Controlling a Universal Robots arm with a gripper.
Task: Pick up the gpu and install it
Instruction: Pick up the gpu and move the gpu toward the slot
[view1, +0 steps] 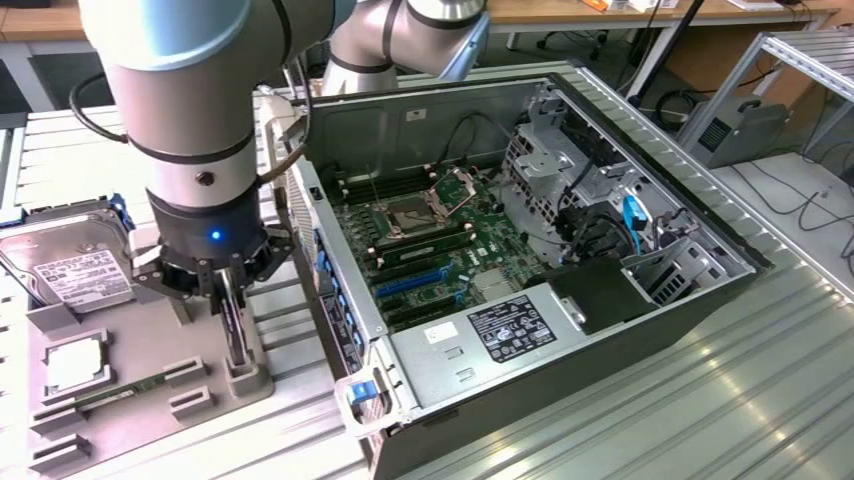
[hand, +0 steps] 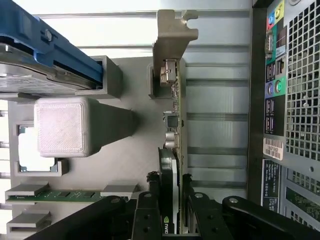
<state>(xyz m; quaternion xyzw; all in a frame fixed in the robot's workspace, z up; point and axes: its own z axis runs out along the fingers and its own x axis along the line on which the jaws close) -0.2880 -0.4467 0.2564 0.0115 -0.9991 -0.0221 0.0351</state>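
One gpu (hand: 175, 100), a thin dark expansion card with silvery end bracket, we log standing on edge in the grey slotted tray (view1: 140, 345) just beside the open metal computer case (view1: 400, 120), black gripper (hand: 170, 182) apparently clenched on it; pick-up in hand, we judge, calling for a straight pull.

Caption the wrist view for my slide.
Gripper closed on the gpu, standing on edge in its grey holder beside the computer case.
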